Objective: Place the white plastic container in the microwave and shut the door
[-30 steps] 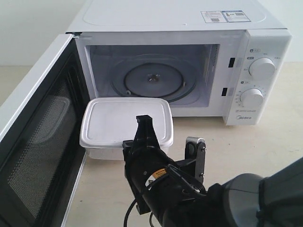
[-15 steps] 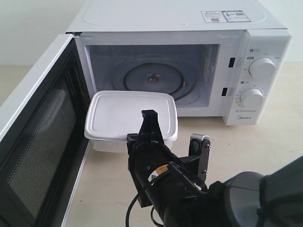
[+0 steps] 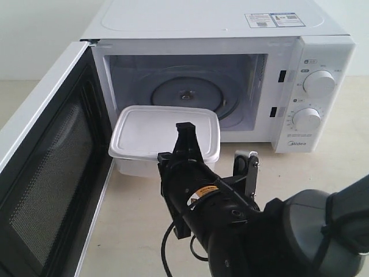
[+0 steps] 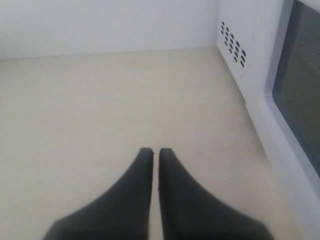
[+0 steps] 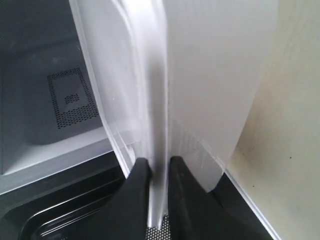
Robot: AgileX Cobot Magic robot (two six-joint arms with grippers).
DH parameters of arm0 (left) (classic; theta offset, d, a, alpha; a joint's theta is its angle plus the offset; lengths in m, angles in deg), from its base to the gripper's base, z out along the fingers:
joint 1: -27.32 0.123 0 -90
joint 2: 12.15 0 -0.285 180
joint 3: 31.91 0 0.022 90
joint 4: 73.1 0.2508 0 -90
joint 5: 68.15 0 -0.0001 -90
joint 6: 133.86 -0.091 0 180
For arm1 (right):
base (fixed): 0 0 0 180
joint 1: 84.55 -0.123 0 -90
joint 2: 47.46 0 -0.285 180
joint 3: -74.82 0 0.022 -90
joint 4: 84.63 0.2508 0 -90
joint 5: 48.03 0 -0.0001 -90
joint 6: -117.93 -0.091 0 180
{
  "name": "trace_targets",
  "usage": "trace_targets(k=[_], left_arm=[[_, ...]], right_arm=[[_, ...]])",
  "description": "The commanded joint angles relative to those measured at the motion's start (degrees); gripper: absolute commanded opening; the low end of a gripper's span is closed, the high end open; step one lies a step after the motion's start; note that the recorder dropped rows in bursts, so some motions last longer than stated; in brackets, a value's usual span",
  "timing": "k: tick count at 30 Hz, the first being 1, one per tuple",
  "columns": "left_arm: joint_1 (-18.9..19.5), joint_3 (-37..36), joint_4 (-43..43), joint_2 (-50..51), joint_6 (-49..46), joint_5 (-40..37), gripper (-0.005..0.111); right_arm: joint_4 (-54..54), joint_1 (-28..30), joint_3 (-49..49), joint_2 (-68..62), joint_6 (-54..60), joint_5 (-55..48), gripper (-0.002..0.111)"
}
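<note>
Two grippers show: the right gripper is clenched on the rim of the container, holding it at the open mouth of the microwave, just in front of the turntable and beside the wide-open door. The left gripper hangs over the worktop beside the microwave, its fingers nearly pressed together, grasping nothing.
</note>
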Motion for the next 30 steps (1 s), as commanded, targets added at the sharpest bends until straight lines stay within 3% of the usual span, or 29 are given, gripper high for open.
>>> trace_targets(k=[1,11,30], left_arm=[[-0.33,-0.15,-0.4,-0.19,-0.17,0.08,0.004],[-0.33,-0.15,-0.4,-0.19,-0.17,0.08,0.004],[-0.33,-0.15,-0.4,-0.19,-0.17,0.08,0.004]], right_arm=[[-0.68,3.19,0.08,0.91,1.33,2.24,0.0],[-6.66,6.45,0.08,0.91,1.32,0.49,0.0],[-2.79,0.97,3.04,3.22,2.28,-1.07,0.0]])
